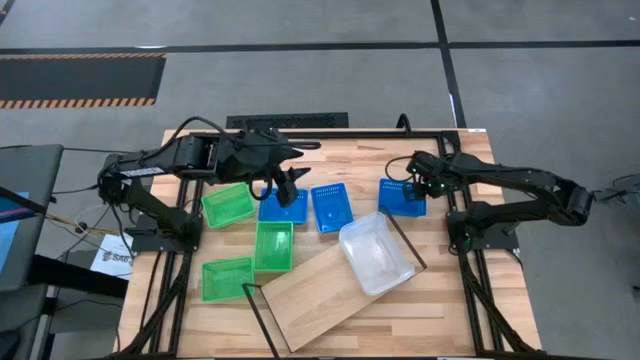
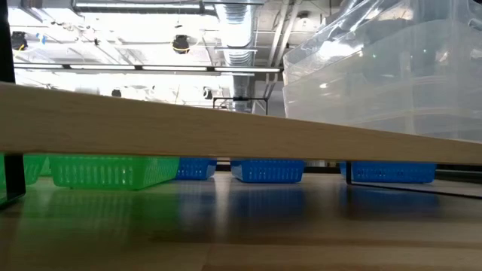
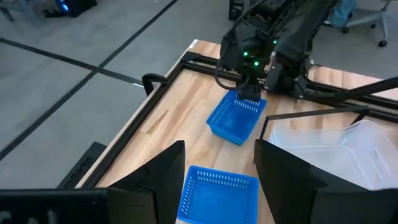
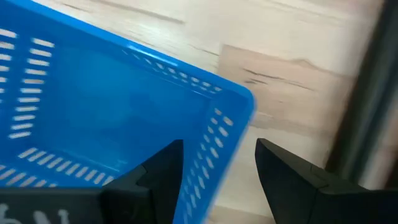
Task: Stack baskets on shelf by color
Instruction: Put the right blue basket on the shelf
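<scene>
Right claw (image 1: 413,186), fingers spread, straddles the rim of the blue basket (image 1: 401,198) by the table's far right edge, apparently to grip it; left claw (image 1: 288,182) hovers open over another blue basket (image 1: 284,206).

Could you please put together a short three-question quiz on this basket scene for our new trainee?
1. How many green baskets are on the table?
2. True or false: the clear baskets rest on the shelf.
3. Which gripper straddles a basket wall: (a) left gripper, (b) right gripper?

Key:
1. Three: one near the left gripper, one beside the shelf, one at the shelf's left end.
2. True; they sit on its right end.
3. (b); its open fingers stand either side of the rightmost blue basket's wall.
</scene>
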Controlling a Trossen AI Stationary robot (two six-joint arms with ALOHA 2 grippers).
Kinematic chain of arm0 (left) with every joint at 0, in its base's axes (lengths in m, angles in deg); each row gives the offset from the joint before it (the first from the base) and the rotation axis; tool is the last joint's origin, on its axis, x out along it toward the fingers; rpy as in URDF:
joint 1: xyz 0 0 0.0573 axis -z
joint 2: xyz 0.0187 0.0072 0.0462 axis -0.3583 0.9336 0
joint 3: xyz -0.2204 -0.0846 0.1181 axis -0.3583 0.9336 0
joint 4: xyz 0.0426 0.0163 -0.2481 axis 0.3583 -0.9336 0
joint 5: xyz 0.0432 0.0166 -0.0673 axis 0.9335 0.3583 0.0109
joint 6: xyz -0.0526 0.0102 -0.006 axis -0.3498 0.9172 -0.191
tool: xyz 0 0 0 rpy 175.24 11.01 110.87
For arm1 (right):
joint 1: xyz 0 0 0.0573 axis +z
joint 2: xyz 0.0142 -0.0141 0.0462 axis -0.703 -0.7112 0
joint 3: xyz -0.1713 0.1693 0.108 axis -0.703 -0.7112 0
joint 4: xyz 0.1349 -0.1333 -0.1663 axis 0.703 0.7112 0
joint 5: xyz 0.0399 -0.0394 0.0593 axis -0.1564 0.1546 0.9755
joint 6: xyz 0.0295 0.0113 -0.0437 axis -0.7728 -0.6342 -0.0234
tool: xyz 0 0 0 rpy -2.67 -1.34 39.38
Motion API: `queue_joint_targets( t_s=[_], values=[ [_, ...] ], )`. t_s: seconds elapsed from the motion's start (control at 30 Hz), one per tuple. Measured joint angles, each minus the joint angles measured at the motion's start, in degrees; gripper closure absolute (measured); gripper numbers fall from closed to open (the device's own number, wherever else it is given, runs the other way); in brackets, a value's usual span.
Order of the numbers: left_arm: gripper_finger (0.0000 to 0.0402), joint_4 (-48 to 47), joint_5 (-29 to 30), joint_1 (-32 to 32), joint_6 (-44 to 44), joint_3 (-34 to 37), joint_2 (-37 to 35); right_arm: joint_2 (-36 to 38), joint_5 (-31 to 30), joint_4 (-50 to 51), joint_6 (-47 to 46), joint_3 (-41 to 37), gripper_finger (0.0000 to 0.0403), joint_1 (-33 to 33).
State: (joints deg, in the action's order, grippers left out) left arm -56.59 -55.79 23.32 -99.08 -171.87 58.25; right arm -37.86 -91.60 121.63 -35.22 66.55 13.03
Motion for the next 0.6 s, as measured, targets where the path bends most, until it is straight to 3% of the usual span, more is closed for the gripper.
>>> queue_joint_targets(
  t_s=[0.17, 0.27, 0.5, 0.6],
  values=[
    [0.0220, -0.22, 0.00, -0.42, -0.03, -0.02, 0.35, -2.39, -0.23, -2.23, -3.39, -1.83, 0.0186, 0.00],
    [0.0220, -0.77, -0.07, -0.44, 0.02, 0.00, 0.72, -4.18, -0.37, -3.58, -3.74, -2.45, 0.0211, -0.02],
    [0.0220, -0.39, -0.06, -0.44, -0.19, -0.02, 0.59, -6.68, -2.77, -5.98, -1.57, -2.39, 0.0372, -0.87],
    [0.0220, -0.42, -0.07, -0.44, -0.10, -0.02, 0.59, -6.43, -2.59, -8.31, 0.46, -2.15, 0.0387, -2.43]
  ],
)
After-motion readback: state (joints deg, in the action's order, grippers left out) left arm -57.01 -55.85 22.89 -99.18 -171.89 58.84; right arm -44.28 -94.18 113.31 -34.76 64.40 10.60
